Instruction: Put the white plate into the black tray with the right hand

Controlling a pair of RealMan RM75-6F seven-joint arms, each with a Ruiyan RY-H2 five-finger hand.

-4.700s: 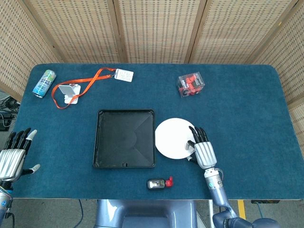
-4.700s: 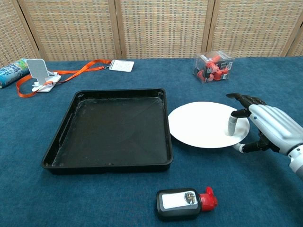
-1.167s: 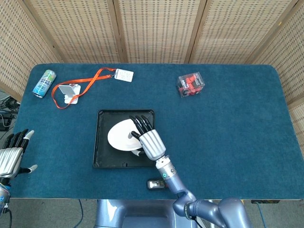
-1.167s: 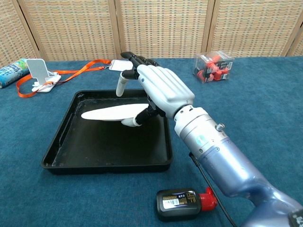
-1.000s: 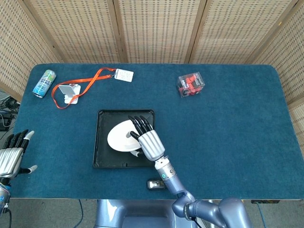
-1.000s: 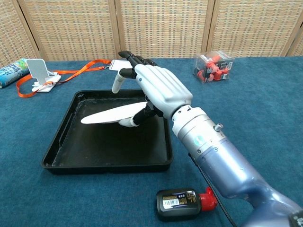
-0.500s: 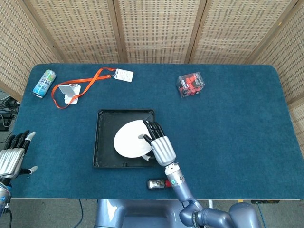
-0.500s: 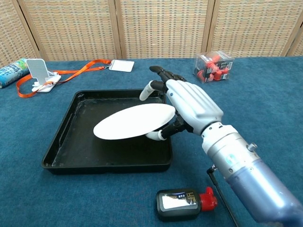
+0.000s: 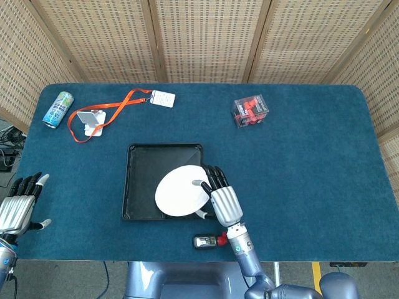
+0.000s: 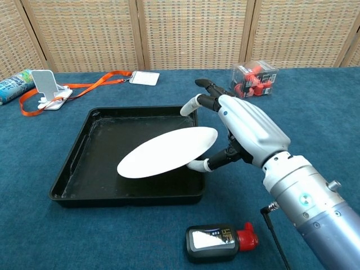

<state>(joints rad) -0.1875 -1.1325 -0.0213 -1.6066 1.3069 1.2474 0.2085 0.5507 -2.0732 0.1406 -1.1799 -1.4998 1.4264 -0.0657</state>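
The white plate [image 9: 181, 190] [image 10: 166, 151] hangs tilted over the right front part of the black tray [image 9: 134, 187] [image 10: 73, 163]. Its left edge is low near the tray floor and its right edge is raised. My right hand [image 9: 223, 200] [image 10: 247, 126] holds the plate by that right edge, thumb underneath and fingers spread above it, near the tray's right wall. My left hand [image 9: 19, 208] stays open at the table's front left corner, holding nothing; only the head view shows it.
A small black device with a red end [image 9: 209, 240] [image 10: 219, 241] lies in front of the tray. A clear box of red parts [image 9: 250, 110] [image 10: 254, 79] sits at the back right. A can [image 9: 58, 108], phone stand [image 9: 90, 120] and orange lanyard [image 9: 124, 103] lie back left.
My right hand has carried the plate rightward and toward the front over the tray. The plate now tilts more, its left edge lower. The left hand has not moved.
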